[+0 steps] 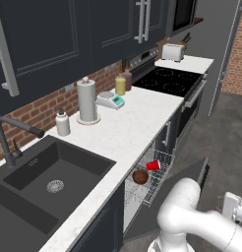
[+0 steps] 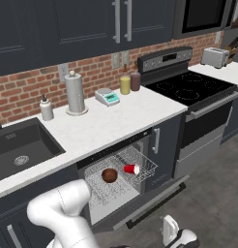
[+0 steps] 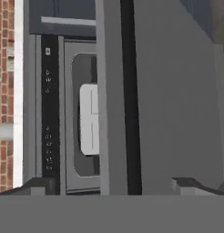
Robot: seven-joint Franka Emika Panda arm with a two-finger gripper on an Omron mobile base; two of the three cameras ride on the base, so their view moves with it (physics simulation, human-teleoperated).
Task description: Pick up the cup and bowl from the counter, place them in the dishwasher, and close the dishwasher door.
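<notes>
Gripper (image 3: 112, 184): jaws wide, empty, low beside the dishwasher door (image 2: 155, 201), apparently at its outer edge. Door: dropped open, long axis along the cabinet front. Beyond, in the pulled-out rack (image 2: 142, 167): bowl (image 2: 109, 175), then cup (image 2: 131, 169) on its side.

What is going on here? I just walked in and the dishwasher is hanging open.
A white robot arm is apparently about to close the dishwasher. The red cup lies on its side and the brown bowl sits beside it in the pulled-out wire rack. The dishwasher door is down, so closing it is what remains. The gripper holds nothing, its jaws wide apart, and it is low by the floor near the door's outer edge.
</notes>
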